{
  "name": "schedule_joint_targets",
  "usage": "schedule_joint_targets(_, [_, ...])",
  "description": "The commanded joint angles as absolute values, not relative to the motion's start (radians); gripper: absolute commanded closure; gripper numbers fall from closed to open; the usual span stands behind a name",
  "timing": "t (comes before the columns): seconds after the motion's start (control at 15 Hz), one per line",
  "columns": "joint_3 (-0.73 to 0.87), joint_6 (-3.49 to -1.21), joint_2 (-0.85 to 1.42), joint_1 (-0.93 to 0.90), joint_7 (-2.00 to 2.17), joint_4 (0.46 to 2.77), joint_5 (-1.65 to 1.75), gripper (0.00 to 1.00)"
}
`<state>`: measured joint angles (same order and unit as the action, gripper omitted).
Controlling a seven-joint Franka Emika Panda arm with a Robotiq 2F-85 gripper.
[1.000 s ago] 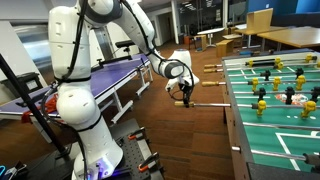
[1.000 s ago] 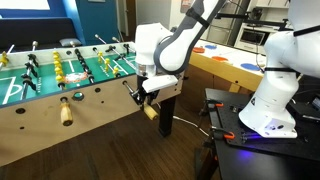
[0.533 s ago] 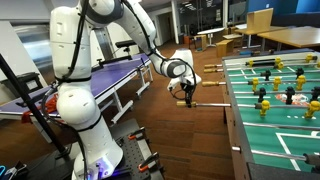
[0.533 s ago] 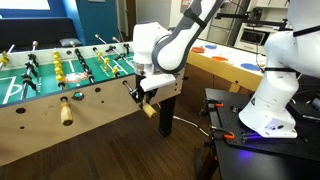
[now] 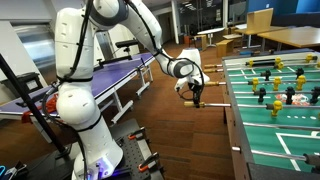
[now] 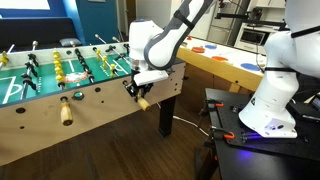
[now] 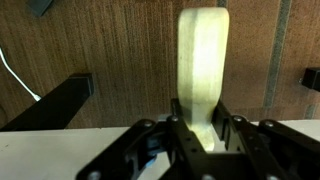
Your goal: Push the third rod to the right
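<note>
Jaws clamped on the pale wooden rod handle (image 7: 203, 60) near the green foosball table's (image 6: 100, 99) side edge, the black gripper (image 7: 204, 133) seems mid-push, travel remaining.

Gripper (image 5: 196, 98) on the rod handle (image 7: 203, 60): foosball table wall (image 5: 233, 112) blocks 6 o'clock; bare floor (image 5: 178, 145) open at 12 o'clock.

A white Franka arm (image 5: 72, 50) stands tall on its base, arches over at the elbow and reaches out and down, as both exterior views show. At the wrist, the dark gripper (image 5: 196, 92) is clamped on a pale rod handle (image 7: 203, 60). In the wrist view, its fingers (image 7: 180, 126) press in from either side.
</note>
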<state>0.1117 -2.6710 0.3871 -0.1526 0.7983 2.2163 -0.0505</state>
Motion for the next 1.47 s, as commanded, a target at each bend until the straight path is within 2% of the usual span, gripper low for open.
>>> schedule_joint_targets(0.0, [0.140,-2.626,0.410,-0.113,0.765,2.161,-0.038,0.91])
schedule_joint_targets(0.67, [0.151,-2.574,0.505,-0.018,0.658,1.985,-0.074,0.91])
schedule_joint_targets(1.13, [0.157,-2.446,0.542,-0.007,0.595,1.876,-0.086,0.91])
schedule_joint_targets(1.2, [0.157,-2.429,0.544,-0.009,0.593,1.869,-0.083,0.70])
schedule_joint_targets(1.27, [0.162,-2.419,0.531,-0.017,0.600,1.873,-0.074,0.42])
schedule_joint_targets(1.33, [0.163,-2.417,0.510,-0.023,0.603,1.888,-0.071,0.42])
schedule_joint_targets(1.4, [0.167,-2.424,0.484,-0.029,0.608,1.910,-0.062,0.38])
